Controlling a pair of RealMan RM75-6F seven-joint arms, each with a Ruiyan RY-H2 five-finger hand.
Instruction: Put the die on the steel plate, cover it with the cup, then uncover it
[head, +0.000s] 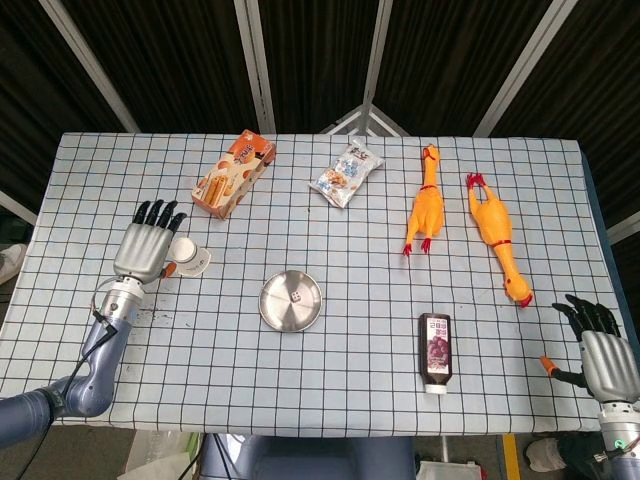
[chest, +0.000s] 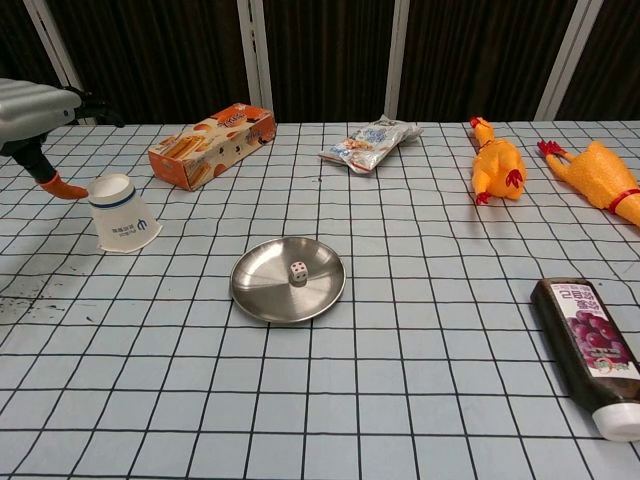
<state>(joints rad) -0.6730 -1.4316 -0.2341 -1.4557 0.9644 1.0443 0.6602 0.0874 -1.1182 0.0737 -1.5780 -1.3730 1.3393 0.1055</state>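
The white die (head: 296, 297) (chest: 298, 272) lies in the middle of the round steel plate (head: 275, 311) (chest: 258, 288). A white paper cup (head: 188, 258) (chest: 121, 212) stands mouth down on the table, left of the plate and apart from it. My left hand (head: 148, 246) (chest: 34, 108) hovers just left of the cup, fingers spread, holding nothing; its orange thumb tip is close to the cup's side. At the table's front right corner my right hand (head: 606, 352) is open and empty, seen only in the head view.
An orange snack box (head: 233, 174) (chest: 213, 145) and a snack bag (head: 346, 175) (chest: 370, 144) lie at the back. Two rubber chickens (head: 424, 202) (head: 497, 236) lie to the right. A dark sauce bottle (head: 434, 351) (chest: 592, 352) lies right of the plate.
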